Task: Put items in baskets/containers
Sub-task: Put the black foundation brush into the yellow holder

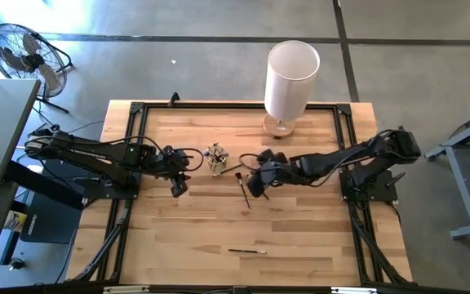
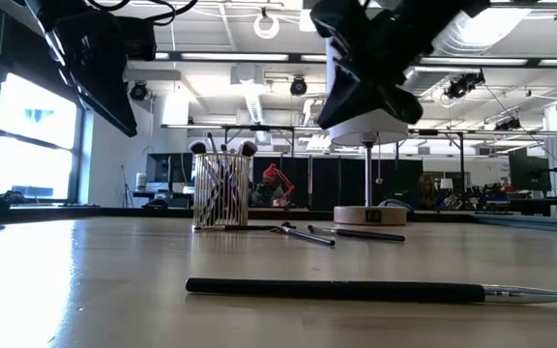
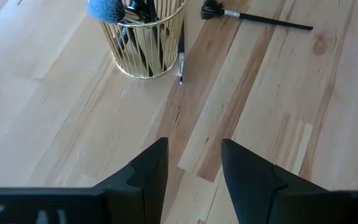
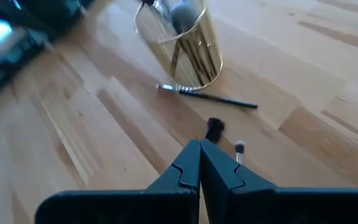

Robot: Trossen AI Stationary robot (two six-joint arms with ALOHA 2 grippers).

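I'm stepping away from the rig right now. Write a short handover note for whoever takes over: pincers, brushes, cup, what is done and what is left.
Left pincer: open, empty, raised just left of the cup.
Right pincer: shut, raised right of the cup, above a loose brush; whether it holds anything cannot be told.
Done: several brushes stand in the cup.
Left: one brush against the cup's base, a dark brush beside it to the right, and a long brush alone near the table's front edge. The white cylinder at the back is not part of the job.
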